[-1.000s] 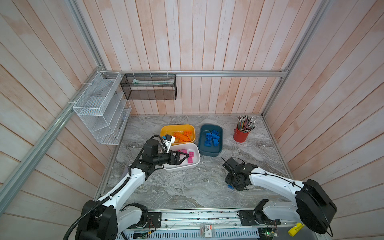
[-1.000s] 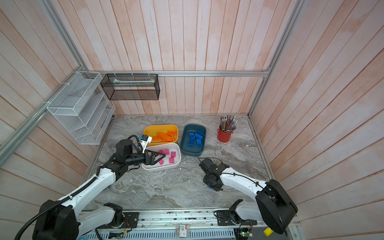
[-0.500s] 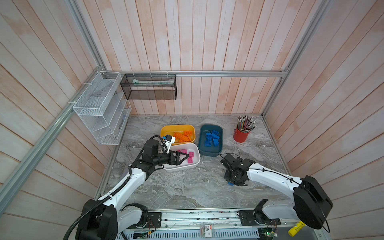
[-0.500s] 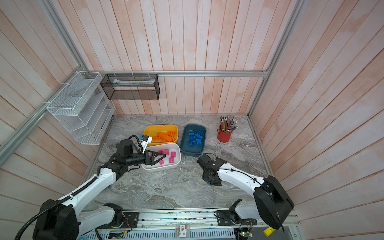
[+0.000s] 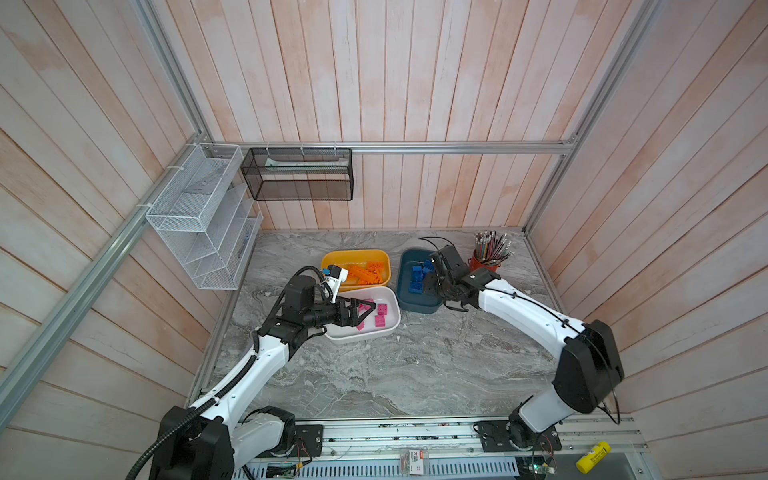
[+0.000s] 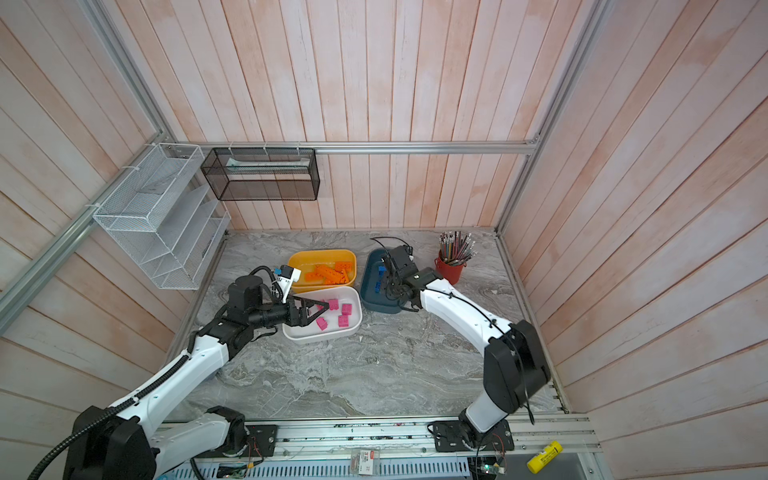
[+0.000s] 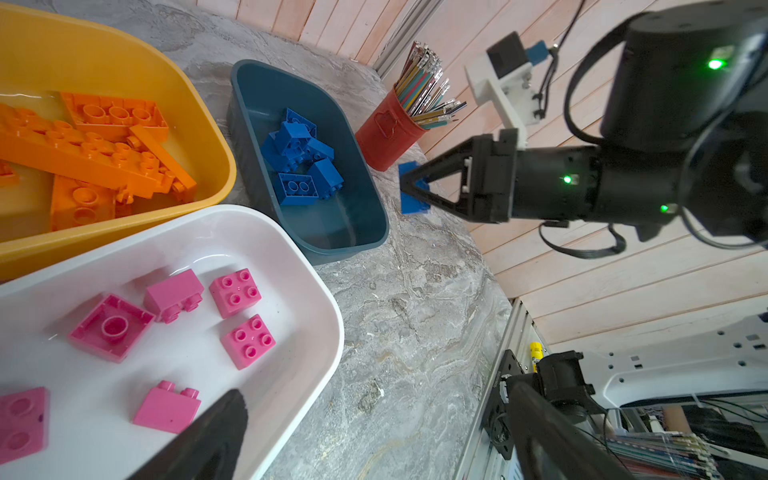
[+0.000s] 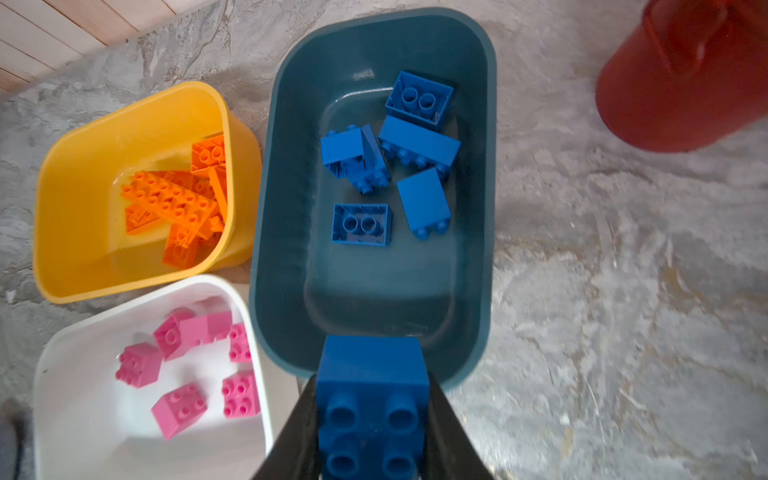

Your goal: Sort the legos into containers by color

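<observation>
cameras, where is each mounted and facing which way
Top views: high over the arm bases, looking down on the table; both arms show.
Left wrist: on left arm, across the white tub toward the right gripper; both own fingers show.
Right wrist: on right arm, down into the teal tub; own fingers pinch a blue brick.
Shared: all show the three tubs.

The tubs [image 8: 484, 208] and bricks [image 8: 424, 203] are glossy plastic, the tabletop [image 8: 602, 291] matt stone-look.
</observation>
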